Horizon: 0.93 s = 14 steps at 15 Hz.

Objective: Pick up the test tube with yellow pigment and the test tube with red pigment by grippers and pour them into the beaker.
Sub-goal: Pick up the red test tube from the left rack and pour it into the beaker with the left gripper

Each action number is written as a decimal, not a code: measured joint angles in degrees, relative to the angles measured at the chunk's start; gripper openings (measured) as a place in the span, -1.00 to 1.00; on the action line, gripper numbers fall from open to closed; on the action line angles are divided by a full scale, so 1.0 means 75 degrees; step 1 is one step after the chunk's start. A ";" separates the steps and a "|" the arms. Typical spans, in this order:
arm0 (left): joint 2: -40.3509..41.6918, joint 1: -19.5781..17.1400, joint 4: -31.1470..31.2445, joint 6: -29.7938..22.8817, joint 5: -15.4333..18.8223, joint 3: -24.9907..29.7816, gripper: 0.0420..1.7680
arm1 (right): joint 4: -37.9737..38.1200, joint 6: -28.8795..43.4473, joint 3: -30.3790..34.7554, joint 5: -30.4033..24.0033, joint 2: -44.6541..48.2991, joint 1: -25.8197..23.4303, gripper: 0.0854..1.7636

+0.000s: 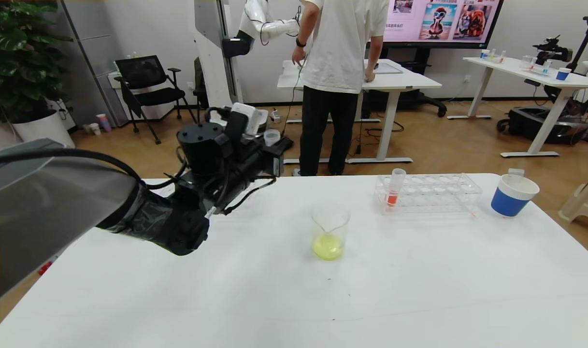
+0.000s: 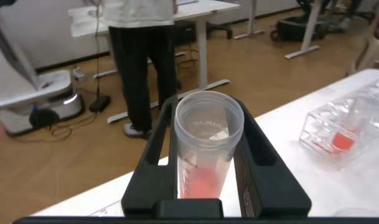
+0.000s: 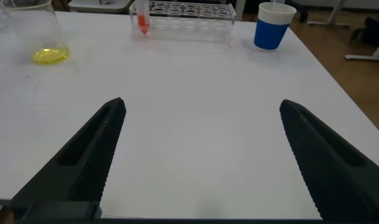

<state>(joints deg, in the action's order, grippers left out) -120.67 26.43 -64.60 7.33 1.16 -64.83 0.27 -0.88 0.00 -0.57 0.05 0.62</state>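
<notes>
My left gripper [image 1: 273, 145] is raised over the table's far left part and is shut on a clear test tube [image 1: 271, 137], held mouth-up. In the left wrist view [image 2: 208, 118] this tube [image 2: 205, 149] shows a pink-red tint low inside and no yellow liquid. The beaker [image 1: 329, 234] stands mid-table with yellow-green liquid in its bottom, to the right of and nearer than the left gripper. The test tube with red pigment [image 1: 394, 189] stands upright in the clear rack [image 1: 434, 193]. My right gripper [image 3: 201, 155] is open and empty, low over the near table.
A white cup with a blue sleeve [image 1: 512, 195] stands right of the rack, near the table's far right corner. A person [image 1: 339, 72] stands behind the table's far edge. The beaker [image 3: 33, 31], red tube [image 3: 141, 18] and cup [image 3: 273, 26] lie far ahead of the right gripper.
</notes>
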 joint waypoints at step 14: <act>-0.0374 0.0481 -0.1170 0.5377 0.3641 0.0423 -0.44 | -0.0003 0.0000 0.0000 0.0000 0.0000 0.0000 0.95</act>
<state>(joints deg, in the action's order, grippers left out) -123.48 30.04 -73.38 47.65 28.47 -61.66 0.24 -0.88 0.00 -0.57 0.05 0.62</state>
